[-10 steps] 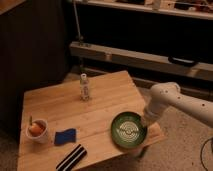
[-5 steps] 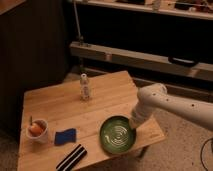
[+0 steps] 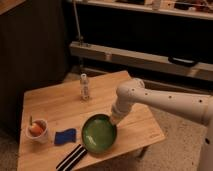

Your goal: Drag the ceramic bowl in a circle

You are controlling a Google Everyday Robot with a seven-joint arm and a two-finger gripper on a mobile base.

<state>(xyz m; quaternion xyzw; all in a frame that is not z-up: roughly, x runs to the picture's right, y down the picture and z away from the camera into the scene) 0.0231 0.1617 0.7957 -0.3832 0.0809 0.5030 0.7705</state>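
I have the ceramic bowl (image 3: 99, 133) on the wooden table (image 3: 50, 102), near its front edge and tilted up toward the camera; my gripper (image 3: 115, 119) sits at the bowl's right rear rim, with the arm (image 3: 165, 100) reaching in from the right; left of the bowl lies a sponge (image 3: 65, 136), and further left, by the table's left edge, stands a small cup (image 3: 37, 129); a striped object (image 3: 73, 157) lies in front of the sponge at the front edge; a small bottle (image 3: 84, 87) stands upright toward the back, well apart from the bowl; shelving (image 3: 135, 55) runs behind the table.
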